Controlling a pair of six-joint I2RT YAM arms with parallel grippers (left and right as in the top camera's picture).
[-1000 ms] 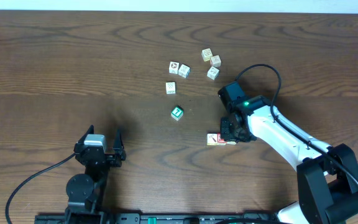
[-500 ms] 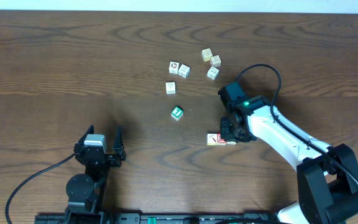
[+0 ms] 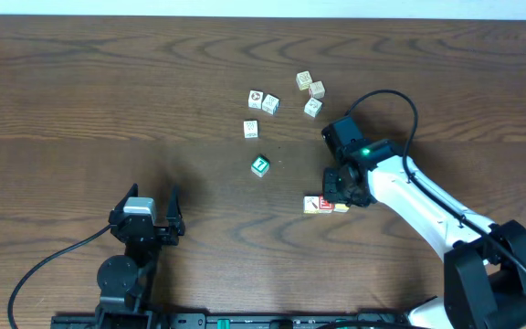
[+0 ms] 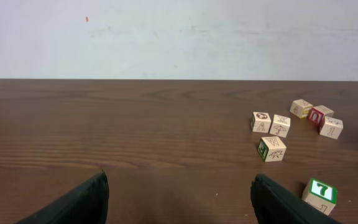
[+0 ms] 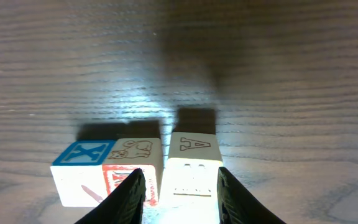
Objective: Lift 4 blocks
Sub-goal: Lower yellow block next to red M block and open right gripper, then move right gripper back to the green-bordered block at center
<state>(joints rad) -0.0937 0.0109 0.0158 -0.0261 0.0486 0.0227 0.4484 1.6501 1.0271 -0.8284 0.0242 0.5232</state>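
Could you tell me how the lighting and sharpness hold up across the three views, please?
Right wrist view: glare washes out the table grain, and the A block has an overexposed near face and a hard shadow behind it. Left wrist view: even light, the green block crisp, the left hand's fingers near-black. Overhead view: soft and even, no glare.

The counter (image 3: 108, 82) is of dark brown wood with a strong grain, and behind it stands a pale wall (image 4: 179, 37). On the counter lie six pale cream cubes (image 4: 279, 126) with small pictures. All are well apart from the right gripper (image 5: 180, 190), on its side toward the wall. The nearest cube (image 3: 312, 107) has two other cubes near it, further from the gripper. More to the side, a pair of cubes (image 3: 270, 104) lies close together, and a single cube (image 3: 251, 129) lies near this pair.
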